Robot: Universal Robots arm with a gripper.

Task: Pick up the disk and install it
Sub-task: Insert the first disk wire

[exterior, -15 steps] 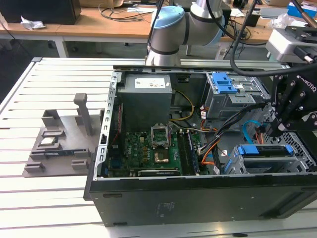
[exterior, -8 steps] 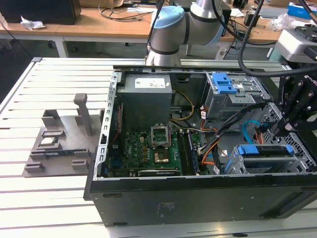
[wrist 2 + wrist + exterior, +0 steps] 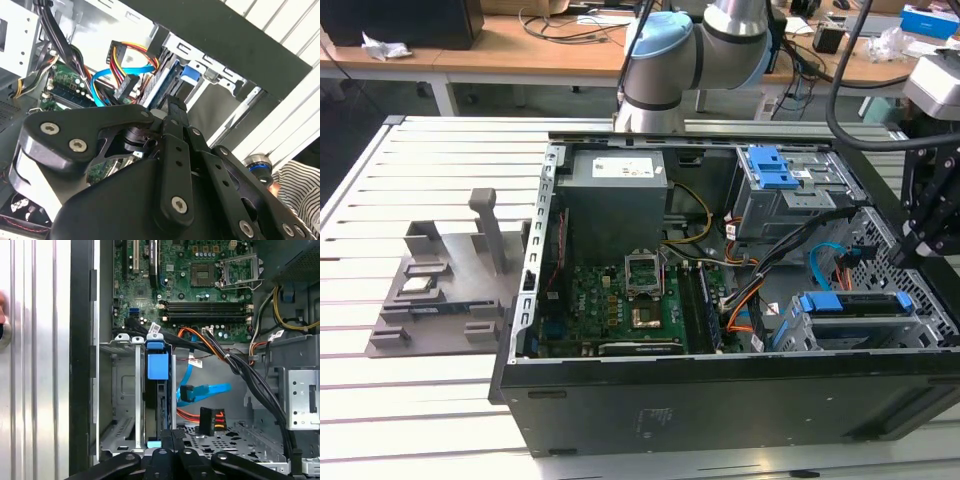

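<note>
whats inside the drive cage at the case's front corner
The disk, blue carrier tab showing, sits upright in the grey cage. Its connector end is hidden by the hand.

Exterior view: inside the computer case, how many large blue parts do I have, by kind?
Disk with blue carrier frame: 1
Blue latch on the upper cage: 1
Blue cable: 1
Total: 3

a white slatted table [image 3: 430,420] in front, wooden desks [image 3: 470,55] with cables behind, over a dark floor.
</note>
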